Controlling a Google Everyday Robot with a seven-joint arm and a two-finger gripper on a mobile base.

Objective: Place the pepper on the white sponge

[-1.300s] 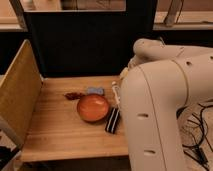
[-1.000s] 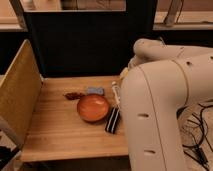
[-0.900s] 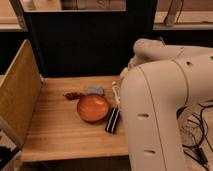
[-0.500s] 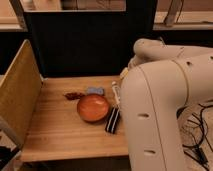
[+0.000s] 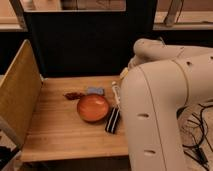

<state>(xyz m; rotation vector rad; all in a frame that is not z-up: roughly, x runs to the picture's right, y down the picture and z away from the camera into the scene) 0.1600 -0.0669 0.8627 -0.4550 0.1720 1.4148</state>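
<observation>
- Nothing has moved: pepper [image 5: 74,95] lies ungrasped on the desk [image 5: 60,131], just left of the white sponge [image 5: 95,90].
- End effector hidden behind the arm [image 5: 160,105]; open or closed, I cannot tell.

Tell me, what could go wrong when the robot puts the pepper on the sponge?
1. The pepper is tiny and lies flat on the table, so a grab might miss or slip.
2. The sponge is small and close to the bowl; the pepper might land off it.
3. The gripper is not in view. The big arm fills the right side, near the brush, and might knock it.
</observation>
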